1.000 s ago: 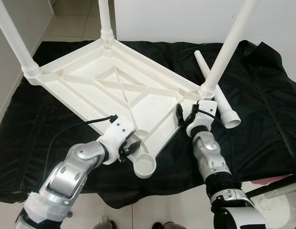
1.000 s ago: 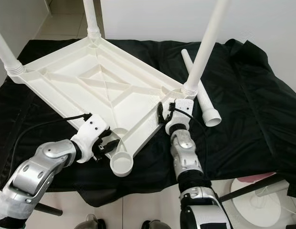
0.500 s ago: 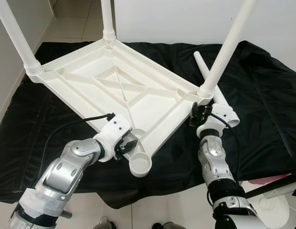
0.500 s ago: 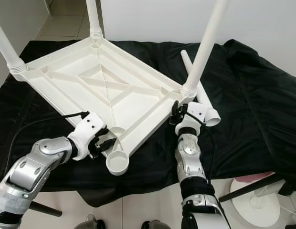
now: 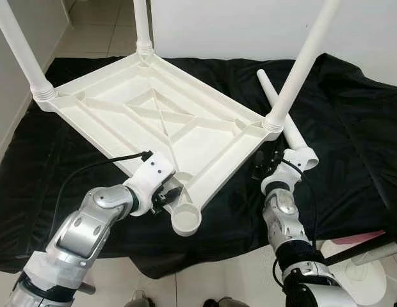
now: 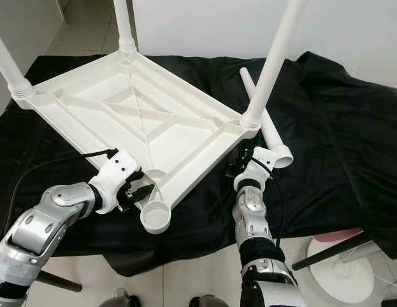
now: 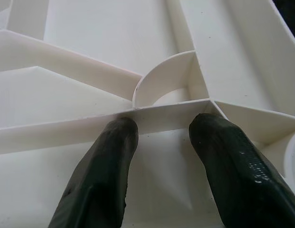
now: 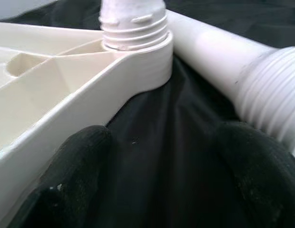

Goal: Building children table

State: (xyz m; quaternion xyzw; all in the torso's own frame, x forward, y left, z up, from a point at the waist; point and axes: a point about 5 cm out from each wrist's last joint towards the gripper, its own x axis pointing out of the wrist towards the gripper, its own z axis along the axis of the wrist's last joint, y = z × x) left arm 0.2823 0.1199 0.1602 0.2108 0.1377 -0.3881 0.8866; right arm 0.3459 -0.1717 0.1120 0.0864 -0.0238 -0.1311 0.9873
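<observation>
While the upturned white table top (image 5: pixel 153 121) is lying on the black cloth (image 5: pixel 352 128), the left gripper (image 5: pixel 165 194) is resting spread against an inner rib beside the empty leg socket (image 5: pixel 186 220), clasping nothing. The right gripper (image 5: pixel 266 167) is hovering parted over the cloth between the table's corner and the loose leg (image 5: pixel 289 131), gripping nothing. Farther back, three screwed-in legs (image 5: pixel 303 64) are standing upright.
</observation>
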